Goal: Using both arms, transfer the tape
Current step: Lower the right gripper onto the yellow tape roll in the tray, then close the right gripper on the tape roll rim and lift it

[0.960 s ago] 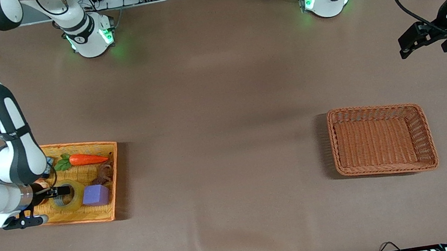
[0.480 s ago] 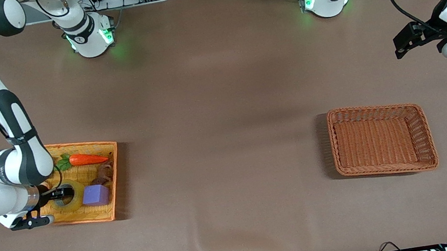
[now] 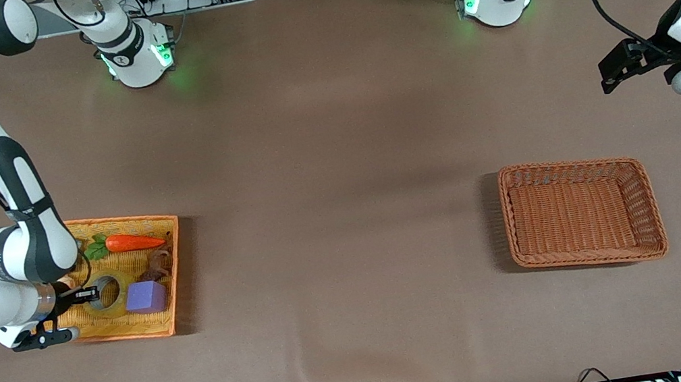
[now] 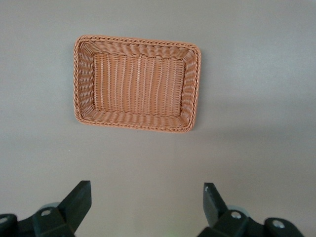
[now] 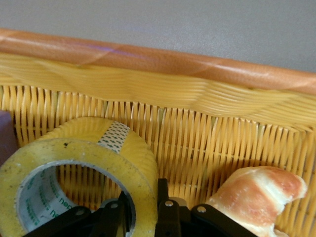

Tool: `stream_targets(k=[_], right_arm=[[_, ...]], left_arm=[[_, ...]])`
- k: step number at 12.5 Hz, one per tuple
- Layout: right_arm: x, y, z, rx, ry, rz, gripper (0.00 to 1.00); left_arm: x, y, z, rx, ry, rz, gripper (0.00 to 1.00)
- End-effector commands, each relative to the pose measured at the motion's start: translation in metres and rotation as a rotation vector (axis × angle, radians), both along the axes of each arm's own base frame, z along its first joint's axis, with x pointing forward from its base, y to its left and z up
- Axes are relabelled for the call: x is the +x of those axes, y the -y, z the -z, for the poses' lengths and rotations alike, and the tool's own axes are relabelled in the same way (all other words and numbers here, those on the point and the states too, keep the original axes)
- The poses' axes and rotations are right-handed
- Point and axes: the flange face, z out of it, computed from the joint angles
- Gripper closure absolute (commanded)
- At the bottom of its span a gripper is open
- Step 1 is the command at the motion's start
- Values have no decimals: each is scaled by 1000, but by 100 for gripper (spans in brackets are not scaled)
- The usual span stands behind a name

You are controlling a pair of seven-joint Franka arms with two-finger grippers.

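The tape point(image 3: 113, 302), a yellowish roll with a grey core, lies in the yellow basket point(image 3: 119, 220) at the right arm's end of the table. My right gripper point(image 3: 87, 294) is down in that basket, shut on the tape's wall. In the right wrist view the tape point(image 5: 79, 158) fills the foreground. There my right gripper point(image 5: 143, 200) has one finger inside the ring and one outside. My left gripper point(image 3: 610, 74) is open and empty, up over the table at the left arm's end. It also shows in the left wrist view point(image 4: 147, 195).
The yellow basket also holds a carrot point(image 3: 133, 241), a purple cube point(image 3: 146, 297), a brown item point(image 3: 157, 265) and a croissant point(image 5: 261, 192). A brown wicker basket point(image 3: 572, 162) stands empty toward the left arm's end, and shows in the left wrist view point(image 4: 138, 40).
My right wrist has gone down a little, with its fingers staying at the tape. My left gripper has drifted slightly toward the brown basket.
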Motion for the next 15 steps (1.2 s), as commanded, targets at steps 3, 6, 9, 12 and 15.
stream_targets(k=[3, 6, 9, 12, 15], right_arm=[[-7, 11, -84, 21, -3, -62, 100], [5, -35, -129, 23, 11, -97, 100], [13, -104, -152, 12, -17, -26, 100], [9, -190, -152, 4, -32, 63, 100], [-4, -269, -145, 67, -67, 170, 100]], left_arm=[[0, -7, 1, 12, -7, -2, 0], [-3, -5, 3, 13, -13, -14, 0], [-5, -2, 2, 14, -13, -10, 0], [-5, 0, -1, 12, -6, -7, 0], [-4, -1, 1, 11, -7, -8, 0]])
